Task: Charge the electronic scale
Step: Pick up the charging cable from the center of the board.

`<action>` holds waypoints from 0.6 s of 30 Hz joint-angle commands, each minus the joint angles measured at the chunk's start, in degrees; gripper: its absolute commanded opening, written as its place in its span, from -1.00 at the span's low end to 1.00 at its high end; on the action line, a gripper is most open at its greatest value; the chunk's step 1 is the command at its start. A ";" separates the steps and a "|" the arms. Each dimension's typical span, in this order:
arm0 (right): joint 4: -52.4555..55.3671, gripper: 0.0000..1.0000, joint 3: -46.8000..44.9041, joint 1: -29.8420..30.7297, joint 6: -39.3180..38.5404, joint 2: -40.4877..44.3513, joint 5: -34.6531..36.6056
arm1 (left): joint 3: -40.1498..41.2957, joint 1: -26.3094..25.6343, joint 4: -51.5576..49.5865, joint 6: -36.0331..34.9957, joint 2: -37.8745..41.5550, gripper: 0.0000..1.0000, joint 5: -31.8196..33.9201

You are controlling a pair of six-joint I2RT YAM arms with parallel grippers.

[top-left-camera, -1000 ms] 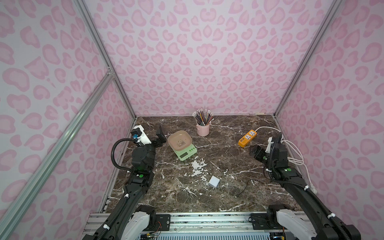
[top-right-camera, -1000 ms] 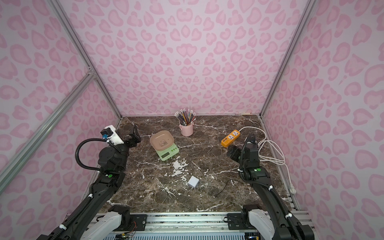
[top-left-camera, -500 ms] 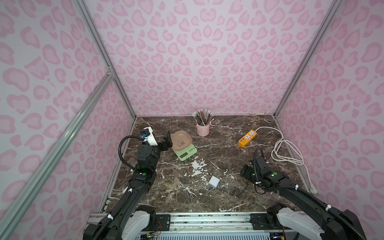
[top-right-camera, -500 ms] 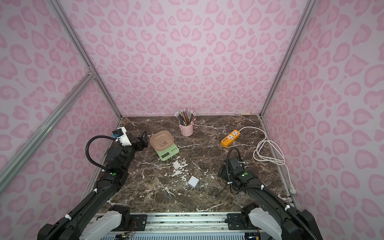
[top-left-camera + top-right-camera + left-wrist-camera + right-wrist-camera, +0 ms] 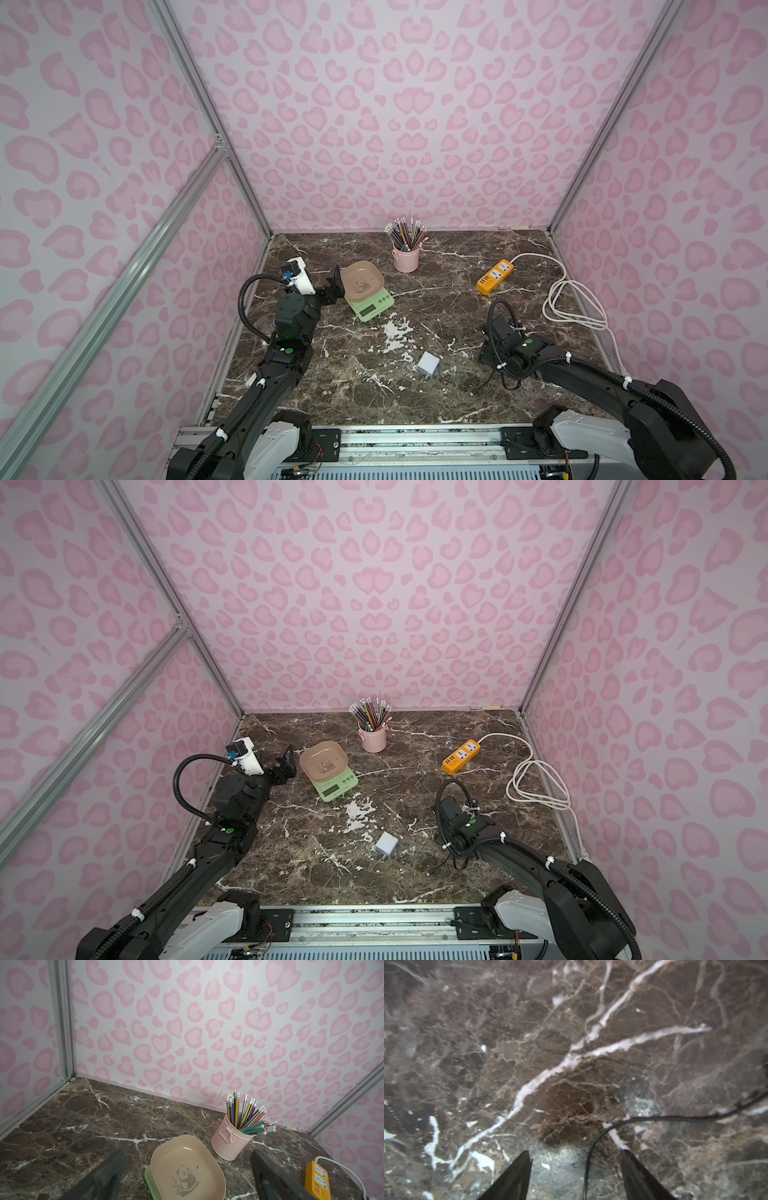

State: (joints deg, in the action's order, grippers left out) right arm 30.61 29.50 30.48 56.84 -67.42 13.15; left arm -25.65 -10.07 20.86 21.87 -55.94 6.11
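Electronic scale [image 5: 367, 300], a small mint-green plastic body under a beige-pink rounded-square tray [image 5: 178, 1157], sits on the brown marble tabletop [image 5: 353, 399] toward the back left, just beside the left claw [image 5: 333, 284], whose jaws stand wide apart and hold nothing. The step in hand looks like picking up the thin black cable [image 5: 675, 1118] at the front right: the right claw [image 5: 575, 1152] is down at the tabletop, jaws parted, with the cable running between them, not yet pinched (its fingers are hidden in both top views). Next, I judge, the jaws must close on that thin cord and carry its plug to the scale's port, which I cannot see. The white cube charger [image 5: 428, 363] and orange plastic power strip [image 5: 494, 276] lie well apart. No brand or writing is legible, only a panda drawing on the tray.
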 commanded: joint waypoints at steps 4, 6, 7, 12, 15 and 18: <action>-2.56 -0.10 -0.23 0.11 -1.83 -0.98 0.73 | -0.01 0.04 2.35 0.02 0.23 0.92 1.09; -5.30 -0.39 -0.22 0.11 -4.19 -1.84 -0.27 | 0.05 0.03 2.25 0.02 0.31 0.92 1.25; -6.74 -0.57 0.05 0.13 -5.66 -2.40 -0.91 | 0.16 0.03 2.16 0.02 0.31 0.92 1.27; -15.83 -0.88 3.03 0.36 -14.48 -6.25 -5.29 | -0.16 -0.04 1.70 0.27 0.82 0.92 1.10; -19.47 -0.90 8.03 3.54 -21.29 -10.09 -7.43 | -0.19 -0.02 1.75 0.37 0.97 0.92 0.83; -18.61 -0.98 13.67 8.26 -26.63 -14.65 -6.22 | -0.40 -0.01 1.03 0.02 1.26 0.92 1.56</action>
State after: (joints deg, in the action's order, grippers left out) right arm 15.31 39.86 36.40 38.04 -79.99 7.51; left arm -25.63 -10.09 20.86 21.87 -55.02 6.92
